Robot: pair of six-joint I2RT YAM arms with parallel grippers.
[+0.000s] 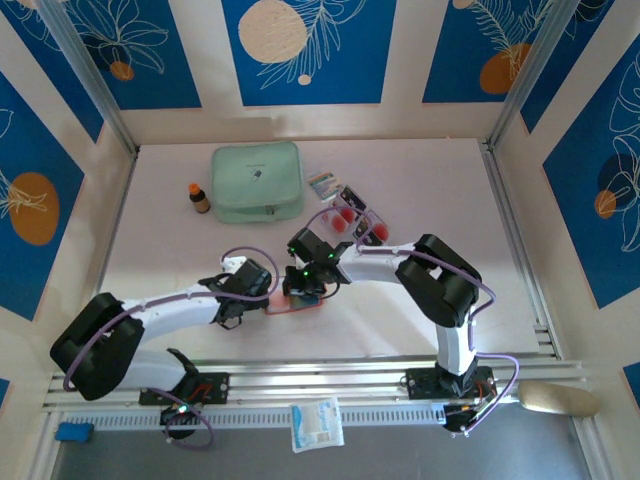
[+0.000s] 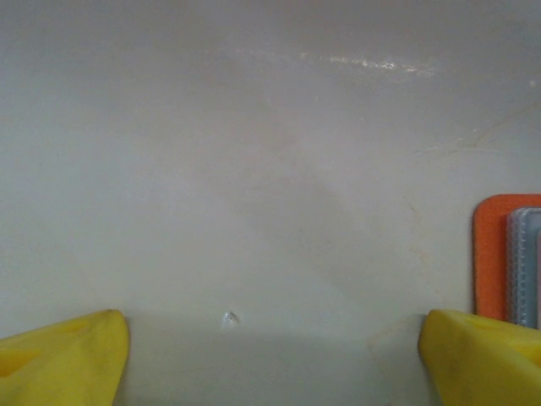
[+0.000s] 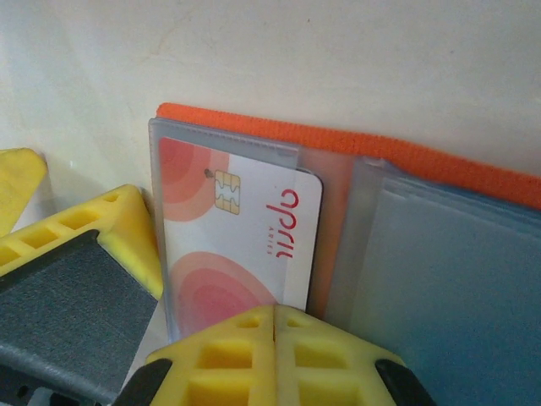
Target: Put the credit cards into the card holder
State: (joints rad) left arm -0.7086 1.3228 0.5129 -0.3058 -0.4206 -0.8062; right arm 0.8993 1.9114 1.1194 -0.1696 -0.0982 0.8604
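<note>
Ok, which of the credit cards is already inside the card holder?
The credit card under the right pincer, tucked in a clear sleeve of the orange card holder; the other cards lie loose on the table.

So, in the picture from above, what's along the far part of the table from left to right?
little brown bottle, mint-green zip pouch, striped packet, credit cards

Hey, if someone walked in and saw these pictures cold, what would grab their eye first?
Probably the open orange card holder at mid-table, where both arms meet, with a white card bearing red circles slid under its clear sleeve. The right gripper sits shut at that card's near edge. Further back, the mint-green pouch stands out on the pale table.
</note>
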